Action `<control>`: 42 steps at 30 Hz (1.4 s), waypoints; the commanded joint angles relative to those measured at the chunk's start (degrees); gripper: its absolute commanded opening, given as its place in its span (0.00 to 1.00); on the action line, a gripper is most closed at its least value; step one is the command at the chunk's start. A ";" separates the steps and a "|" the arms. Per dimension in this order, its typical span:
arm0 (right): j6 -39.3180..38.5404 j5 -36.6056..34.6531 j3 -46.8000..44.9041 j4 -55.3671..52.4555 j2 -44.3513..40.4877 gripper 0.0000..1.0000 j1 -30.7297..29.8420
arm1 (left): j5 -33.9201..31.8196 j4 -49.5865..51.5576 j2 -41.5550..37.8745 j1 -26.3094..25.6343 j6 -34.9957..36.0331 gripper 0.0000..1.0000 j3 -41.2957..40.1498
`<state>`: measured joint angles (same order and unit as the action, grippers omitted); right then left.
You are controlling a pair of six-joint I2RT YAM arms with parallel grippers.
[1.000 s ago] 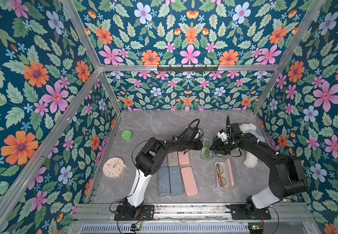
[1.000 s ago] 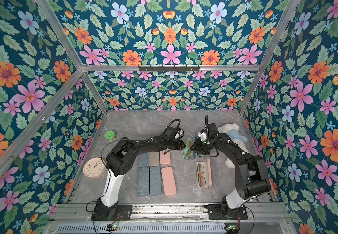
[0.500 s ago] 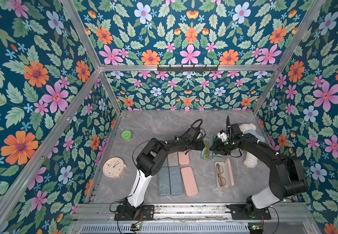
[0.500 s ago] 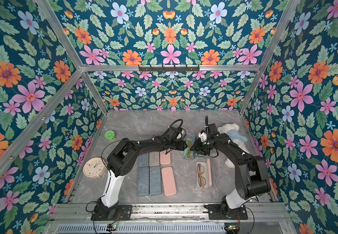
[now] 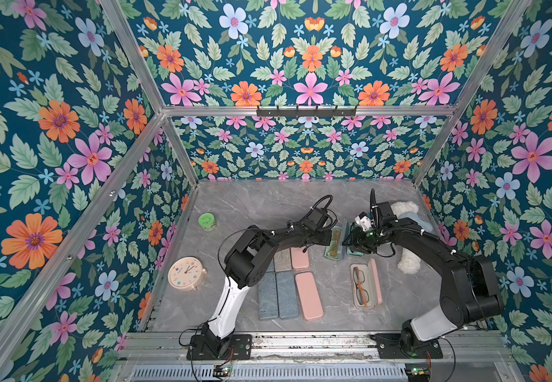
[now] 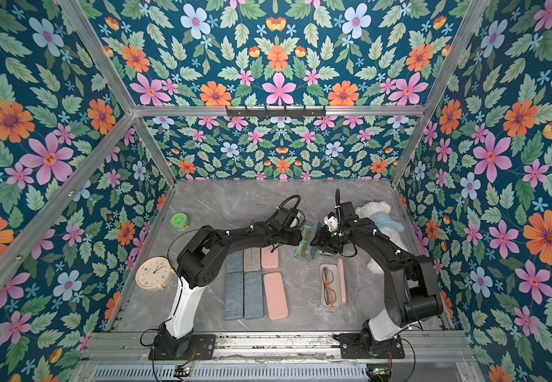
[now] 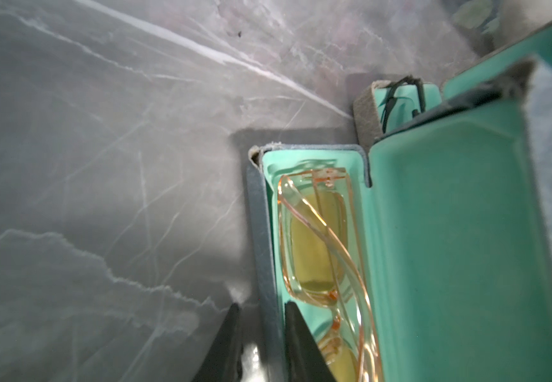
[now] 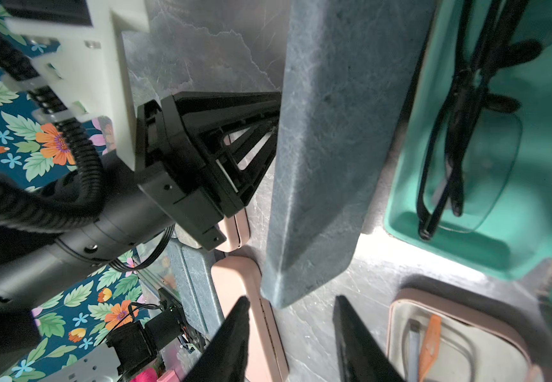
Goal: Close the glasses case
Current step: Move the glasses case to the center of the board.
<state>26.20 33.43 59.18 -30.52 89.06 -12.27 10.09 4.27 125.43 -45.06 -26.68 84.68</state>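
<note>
The grey marbled table (image 5: 241, 205) is crowded around the glasses case (image 5: 335, 243), which lies just at 2 o'clock from the table's middle. A second open case (image 8: 450, 254), holding black glasses, sits just beside it at 3 o'clock. An open pink case (image 5: 375, 281) lies near at 5 o'clock. Six shut cases (image 5: 308, 296) in blue, grey and pink fill two rows from 7 to 9 o'clock. A plush toy (image 5: 403, 211) lies beyond at 2 o'clock, and a green jar (image 5: 207, 221) and a round clock (image 5: 187, 274) stand well apart near the 9 o'clock wall.

The glasses case runs lengthwise from 12 to 6 o'clock. Its lid (image 8: 317, 148) is hinged on the 3 o'clock edge and stands partway up, tilted. It is a rounded rectangle with a blue-grey stone-patterned skin and a smooth teal lining. Inside lie folded glasses (image 7: 314, 244) with a clear peach frame and yellow lenses.

The left fingers (image 7: 296, 340) straddle the 9 o'clock wall, one inside and one outside. Whether they pinch it cannot be told. The right fingers (image 8: 231, 337) are spread with nothing between them, behind the lid's outer face.
</note>
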 commanded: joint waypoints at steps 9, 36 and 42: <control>-0.09 1.29 0.48 0.99 0.49 0.43 -1.60 | -4.29 3.76 -2.54 0.98 -1.33 0.23 -5.23; 0.35 1.20 4.19 1.78 4.94 0.38 -5.35 | -4.29 -4.50 -9.31 1.77 -7.02 0.18 -16.81; 0.52 1.20 4.37 2.22 5.41 0.36 -5.57 | -4.77 -5.23 -10.57 1.77 -7.51 0.17 -18.34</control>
<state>26.70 34.33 63.11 -29.12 94.24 -17.78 7.18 -5.98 115.13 -43.40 -33.34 67.13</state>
